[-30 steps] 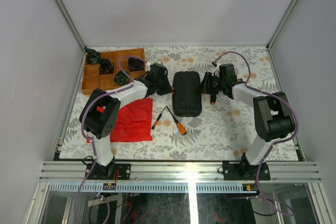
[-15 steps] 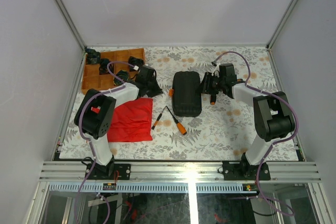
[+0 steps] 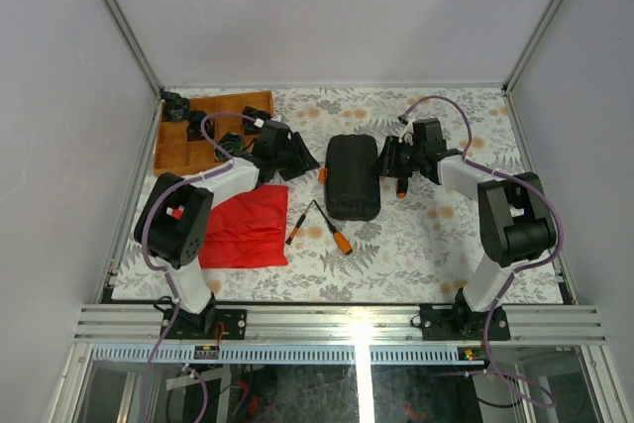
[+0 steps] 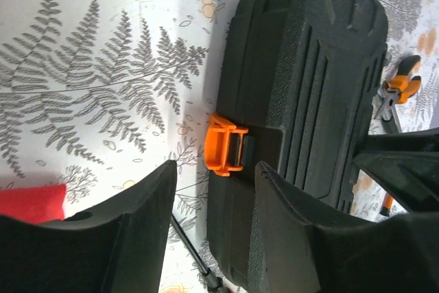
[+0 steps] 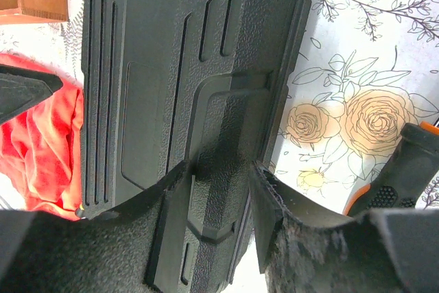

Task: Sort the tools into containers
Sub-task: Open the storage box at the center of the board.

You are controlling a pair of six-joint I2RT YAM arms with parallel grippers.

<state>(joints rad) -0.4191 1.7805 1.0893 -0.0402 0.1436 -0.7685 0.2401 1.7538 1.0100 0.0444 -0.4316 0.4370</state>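
Observation:
The black case (image 3: pixel 354 177) lies closed mid-table, ribbed lid up, its orange latch (image 3: pixel 322 174) on the left edge. My left gripper (image 3: pixel 305 165) is open beside that edge. In the left wrist view its fingers (image 4: pixel 103 231) straddle the rim of the case (image 4: pixel 302 94) just short of the latch (image 4: pixel 226 143). My right gripper (image 3: pixel 387 160) is shut on the opposite edge, and the right wrist view shows a raised ridge of the case (image 5: pixel 158 66) clamped at the right gripper (image 5: pixel 216 183). Two screwdrivers (image 3: pixel 332 230) lie crossed in front of the case. Orange-handled pliers (image 3: pixel 401 185) lie by the right gripper.
A red cloth (image 3: pixel 243 225) lies left of the screwdrivers. A compartmented wooden tray (image 3: pixel 183 154) holding small black parts stands at the back left. The pliers (image 4: pixel 401 87) show beyond the case in the left wrist view. Frame rails border the table.
My left gripper drew back left from the case, then opened; the orange latch now shows. The right arm and the case have not moved.

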